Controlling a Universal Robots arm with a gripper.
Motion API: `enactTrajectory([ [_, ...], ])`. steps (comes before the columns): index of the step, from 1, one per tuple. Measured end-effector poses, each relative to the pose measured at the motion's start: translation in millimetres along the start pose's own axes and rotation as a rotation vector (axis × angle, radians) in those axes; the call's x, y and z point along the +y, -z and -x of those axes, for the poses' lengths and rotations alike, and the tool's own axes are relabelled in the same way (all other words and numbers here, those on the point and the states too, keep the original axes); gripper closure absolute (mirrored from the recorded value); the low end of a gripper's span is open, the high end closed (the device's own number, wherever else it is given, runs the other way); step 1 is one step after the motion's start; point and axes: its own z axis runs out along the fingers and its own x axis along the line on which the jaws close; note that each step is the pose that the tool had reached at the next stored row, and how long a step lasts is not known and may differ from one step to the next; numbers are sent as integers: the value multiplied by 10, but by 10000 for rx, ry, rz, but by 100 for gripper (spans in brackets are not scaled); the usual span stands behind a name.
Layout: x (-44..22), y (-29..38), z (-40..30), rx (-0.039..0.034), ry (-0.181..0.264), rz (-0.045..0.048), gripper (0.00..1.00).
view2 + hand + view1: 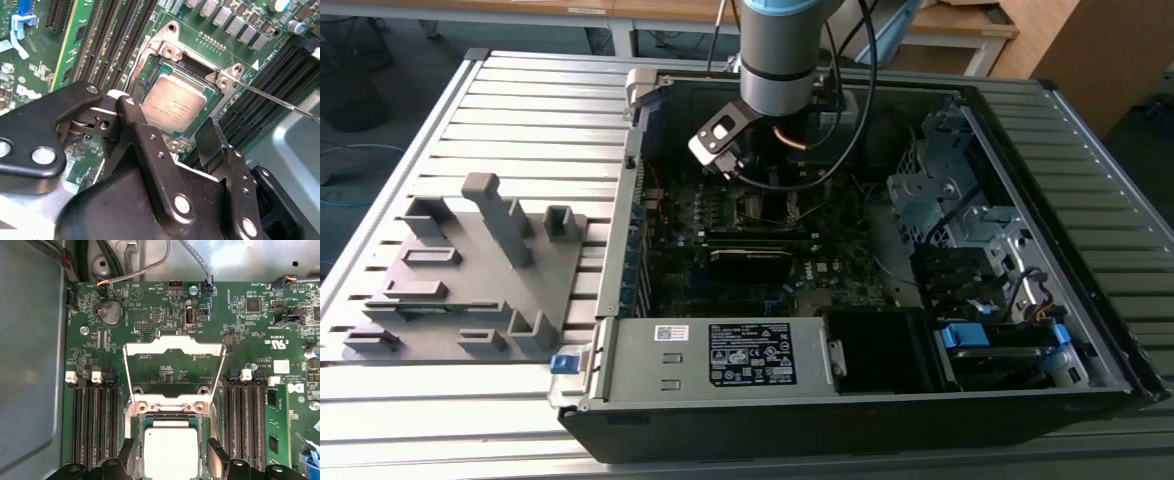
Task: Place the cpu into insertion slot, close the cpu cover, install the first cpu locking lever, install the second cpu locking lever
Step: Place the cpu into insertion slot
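Now we see our fingers (126, 454) spread open astride the cpu (170, 450), seated in the insertion slot (170, 421); the cpu cover (172, 347) stands raised.

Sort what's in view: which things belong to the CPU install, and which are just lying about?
Job: cpu lying in insertion slot, cpu cover open, locking lever, gripper.
Lying about: grey fixture tray, power supply, coin battery, memory slots.

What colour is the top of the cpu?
Dull silver-grey; the cpu shows best in the second wrist view.
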Motion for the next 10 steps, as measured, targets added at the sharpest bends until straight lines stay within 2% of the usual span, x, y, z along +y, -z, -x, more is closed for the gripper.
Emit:
enactTrajectory([
  [2, 2, 19, -1, 1, 0, 0, 33],
  [10, 2, 28, -1, 1, 0, 0, 34],
])
